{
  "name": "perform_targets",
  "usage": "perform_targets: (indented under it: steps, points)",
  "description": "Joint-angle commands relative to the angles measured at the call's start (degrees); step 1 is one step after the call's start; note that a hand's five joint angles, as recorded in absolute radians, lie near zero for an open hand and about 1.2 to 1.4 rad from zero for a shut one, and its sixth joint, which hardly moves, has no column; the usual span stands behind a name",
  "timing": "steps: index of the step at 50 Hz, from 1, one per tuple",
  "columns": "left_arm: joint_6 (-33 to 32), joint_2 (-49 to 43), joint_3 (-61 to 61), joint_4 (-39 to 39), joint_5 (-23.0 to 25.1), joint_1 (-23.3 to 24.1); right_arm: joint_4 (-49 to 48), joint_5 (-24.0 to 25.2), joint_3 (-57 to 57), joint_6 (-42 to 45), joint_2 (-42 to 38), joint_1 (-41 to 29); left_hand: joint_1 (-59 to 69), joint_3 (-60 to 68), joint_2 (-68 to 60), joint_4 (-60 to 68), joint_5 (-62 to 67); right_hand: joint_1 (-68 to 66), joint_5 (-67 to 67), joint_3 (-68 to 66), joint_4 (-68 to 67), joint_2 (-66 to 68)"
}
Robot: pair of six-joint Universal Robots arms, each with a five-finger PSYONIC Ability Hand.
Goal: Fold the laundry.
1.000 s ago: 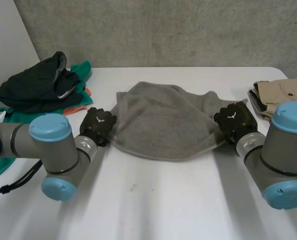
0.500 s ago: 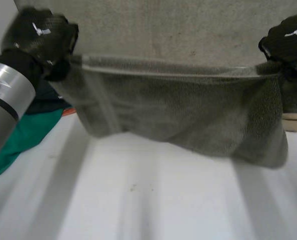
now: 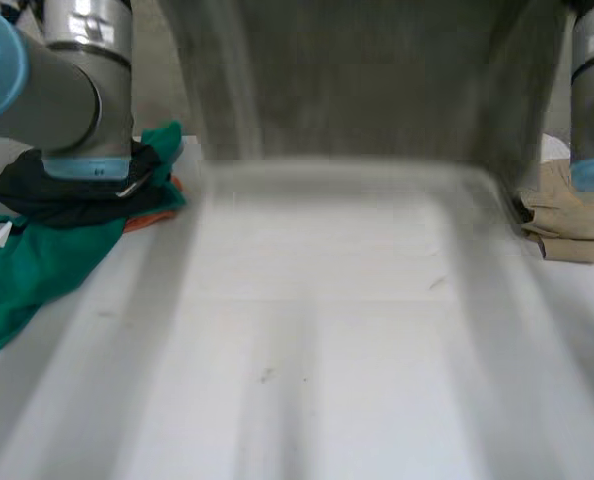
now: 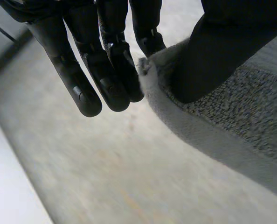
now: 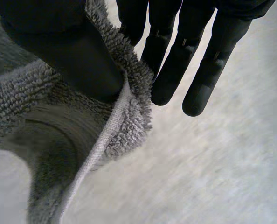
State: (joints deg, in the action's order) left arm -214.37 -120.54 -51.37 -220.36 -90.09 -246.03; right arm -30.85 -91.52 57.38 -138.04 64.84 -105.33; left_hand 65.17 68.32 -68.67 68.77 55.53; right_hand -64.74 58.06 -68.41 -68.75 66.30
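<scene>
At bench left: green garment under black garment. Left hand: thumb and fingers pinching one corner of the grey towel. Towel hangs spread above bench, between the arms. Right hand: pinching the opposite corner. Far right: beige garment.

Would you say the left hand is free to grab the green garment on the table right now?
Probably not: the left hand pinches a corner of the raised grey towel, well above the table. The green garment itself lies mostly uncovered.
</scene>
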Motion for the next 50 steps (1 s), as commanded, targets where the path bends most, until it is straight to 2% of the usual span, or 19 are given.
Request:
perform_targets:
  steps: [1,9,15,19,21,22,23,26,31,36,41,45,50]
  points:
    - [0.53,4.16,-10.47,2.64,-0.34,0.38,1.04,8.80,5.53,-0.39,2.49,0.39,14.83,11.68,-11.33,11.23,14.47,-15.26,11.94,-11.59,-11.25,13.70]
    - [0.44,6.28,-30.24,5.91,-0.17,0.20,10.27,17.51,17.83,0.75,0.82,0.83,14.83,11.68,-11.33,11.23,14.47,-15.26,11.94,-11.59,-11.25,13.70]
    - [0.35,6.19,-41.95,5.91,0.36,0.64,13.45,17.70,28.30,5.14,-1.73,0.74,14.83,11.68,-11.33,11.23,14.47,-15.26,11.94,-11.59,-11.25,13.70]
    - [0.35,6.28,-45.22,5.73,0.27,0.73,13.62,17.78,33.32,7.87,-2.00,0.65,14.83,11.68,-11.33,11.23,14.47,-15.26,11.94,-11.59,-11.25,13.70]
    - [0.44,6.45,-45.75,5.73,0.36,0.64,13.71,17.70,34.55,7.87,-1.73,0.66,14.83,11.68,-11.33,11.23,14.47,-5.80,2.47,-2.12,-1.79,4.23]
    - [0.44,6.63,-45.84,5.73,0.36,0.56,13.71,17.70,35.69,7.52,-1.65,0.65,14.83,11.68,-11.33,11.23,14.47,13.42,-16.74,17.09,17.43,-14.98]
    - [0.53,7.33,-45.93,5.82,0.27,0.47,13.71,17.61,35.96,7.43,-1.56,0.65,14.83,11.68,-11.33,11.23,14.47,20.60,-23.92,24.28,24.61,-22.16]
    - [0.70,8.65,-46.02,5.91,0.10,0.38,14.41,17.17,36.58,6.47,-0.94,0.74,14.83,11.68,-11.33,11.23,14.47,32.94,-36.26,36.61,36.95,-34.50]
    - [0.79,11.98,-46.10,6.08,0.09,0.20,20.55,16.38,35.61,-1.60,4.06,2.23,14.83,11.68,-11.33,11.23,14.47,42.20,-45.52,45.87,46.21,-43.76]
    - [0.71,14.19,-46.46,6.08,0.09,0.11,31.27,16.47,31.93,-11.89,5.91,4.96,14.83,11.68,-11.33,11.23,14.47,43.05,-46.37,46.73,47.06,-44.61]
    - [0.71,15.33,-46.37,6.08,0.18,0.11,43.48,16.99,27.36,-23.04,6.00,10.57,14.83,11.68,-11.33,11.23,14.47,42.21,-45.53,45.89,46.22,-43.77]
    - [0.71,15.59,-45.93,6.08,0.09,0.03,46.49,17.61,26.73,-26.05,5.83,13.48,14.83,11.68,-11.33,11.23,14.47,41.87,-45.19,45.55,45.88,-43.43]
    - [0.71,15.59,-45.23,6.08,0.09,-0.06,46.23,18.31,27.87,-25.53,3.90,14.54,14.83,11.68,-11.33,11.23,14.47,41.70,-45.02,45.38,45.71,-43.26]
